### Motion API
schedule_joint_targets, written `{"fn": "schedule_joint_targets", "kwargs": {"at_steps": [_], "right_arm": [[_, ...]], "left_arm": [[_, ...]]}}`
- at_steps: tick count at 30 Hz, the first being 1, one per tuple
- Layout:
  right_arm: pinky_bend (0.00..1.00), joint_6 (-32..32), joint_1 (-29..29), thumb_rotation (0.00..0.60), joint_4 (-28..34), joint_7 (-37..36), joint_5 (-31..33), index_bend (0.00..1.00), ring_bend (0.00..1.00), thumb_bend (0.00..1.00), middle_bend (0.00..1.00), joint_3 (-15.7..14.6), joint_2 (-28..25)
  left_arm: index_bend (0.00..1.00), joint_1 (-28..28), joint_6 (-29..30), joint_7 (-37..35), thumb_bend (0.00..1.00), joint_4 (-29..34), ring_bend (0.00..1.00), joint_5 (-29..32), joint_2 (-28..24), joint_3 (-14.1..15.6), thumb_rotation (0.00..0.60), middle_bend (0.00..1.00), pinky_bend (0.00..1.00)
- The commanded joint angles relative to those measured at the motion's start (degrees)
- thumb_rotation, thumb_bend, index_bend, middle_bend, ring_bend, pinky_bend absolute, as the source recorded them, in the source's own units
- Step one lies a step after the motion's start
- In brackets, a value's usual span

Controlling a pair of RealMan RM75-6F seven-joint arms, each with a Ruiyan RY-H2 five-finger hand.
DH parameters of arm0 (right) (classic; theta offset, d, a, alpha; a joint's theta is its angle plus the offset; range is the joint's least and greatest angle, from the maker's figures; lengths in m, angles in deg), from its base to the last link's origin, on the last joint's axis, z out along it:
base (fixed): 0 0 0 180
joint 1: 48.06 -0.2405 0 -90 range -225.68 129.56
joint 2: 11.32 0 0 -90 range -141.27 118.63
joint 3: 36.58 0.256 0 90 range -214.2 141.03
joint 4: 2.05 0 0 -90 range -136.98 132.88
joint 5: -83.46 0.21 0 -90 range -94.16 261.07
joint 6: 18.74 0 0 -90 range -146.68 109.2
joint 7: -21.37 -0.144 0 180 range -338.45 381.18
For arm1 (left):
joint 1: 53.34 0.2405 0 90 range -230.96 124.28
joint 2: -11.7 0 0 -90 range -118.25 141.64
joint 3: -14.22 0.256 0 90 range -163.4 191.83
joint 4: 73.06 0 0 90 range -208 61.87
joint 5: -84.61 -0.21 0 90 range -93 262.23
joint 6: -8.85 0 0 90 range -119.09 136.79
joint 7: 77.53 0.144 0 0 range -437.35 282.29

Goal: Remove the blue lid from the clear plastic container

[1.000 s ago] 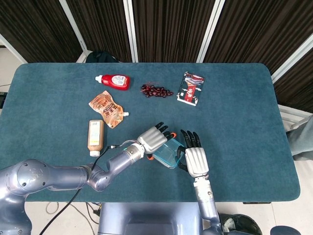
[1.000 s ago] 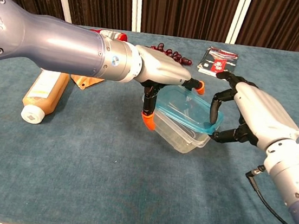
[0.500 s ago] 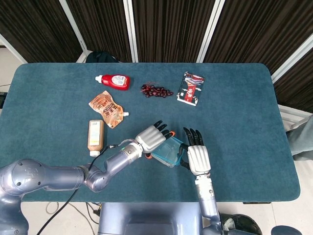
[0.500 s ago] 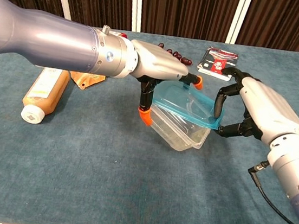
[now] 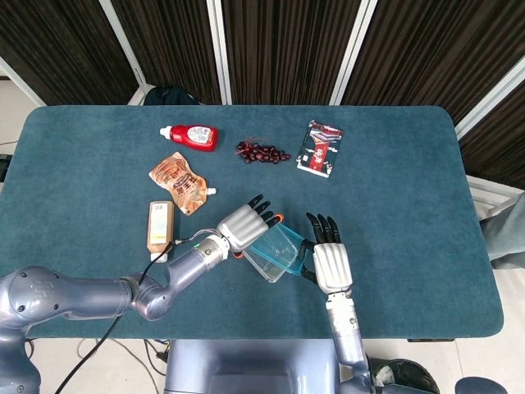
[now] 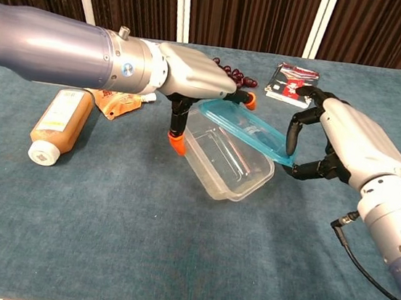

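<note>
Near my chest, low over the teal table (image 6: 172,263), the clear plastic container (image 6: 228,166) sits tilted, its open mouth now largely uncovered. My left hand (image 6: 194,83) grips it at the far-left end, orange-tipped fingers (image 6: 178,141) curled down over the rim. My right hand (image 6: 348,142) pinches the right end of the blue lid (image 6: 250,129), dark fingers closed on its edge, so neither hand is spread free.

I judge the job mostly done: the lid is lifted and slanted above the box, clear of the near wall. Its far-left end lies close under my left fingertips, and I cannot tell whether it touches the far rim or has come free. What is left, as I read it, is drawing the lid fully away and setting it down.

From the head view the 2 hands (image 5: 246,226) (image 5: 326,263) flank the container (image 5: 267,261) near the front edge.

Farther off lie a brown bottle (image 5: 160,230), an orange pouch (image 5: 180,185), a red bottle (image 5: 190,135), dark grapes (image 5: 262,153) and a red packet (image 5: 320,148), well apart from my work.
</note>
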Motion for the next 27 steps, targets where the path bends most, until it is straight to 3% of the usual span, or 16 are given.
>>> {"fn": "schedule_joint_targets", "kwargs": {"at_steps": [1,17,27], "right_arm": [[0.00,0.1,0.0,0.600,0.0,0.1,-0.1,0.73,0.00,0.68,0.11,0.0,-0.1],[0.00,0.2,-0.6,0.600,-0.2,0.4,-0.8,0.73,0.00,0.68,0.11,0.3,-1.0],[0.00,0.2,-1.5,0.600,-1.0,0.9,-0.2,0.73,0.00,0.68,0.11,3.3,-4.7]], "left_arm": [[0.00,0.2,0.3,0.3,0.00,0.1,0.00,0.1,0.0,-0.2,0.600,0.00,0.00],[0.00,2.7,5.0,0.4,0.00,0.6,0.00,-1.7,-1.2,-3.1,0.600,0.00,0.00],[0.00,5.0,7.5,-0.8,0.00,3.1,0.00,-3.6,-4.4,-4.8,0.600,0.00,0.00]]}}
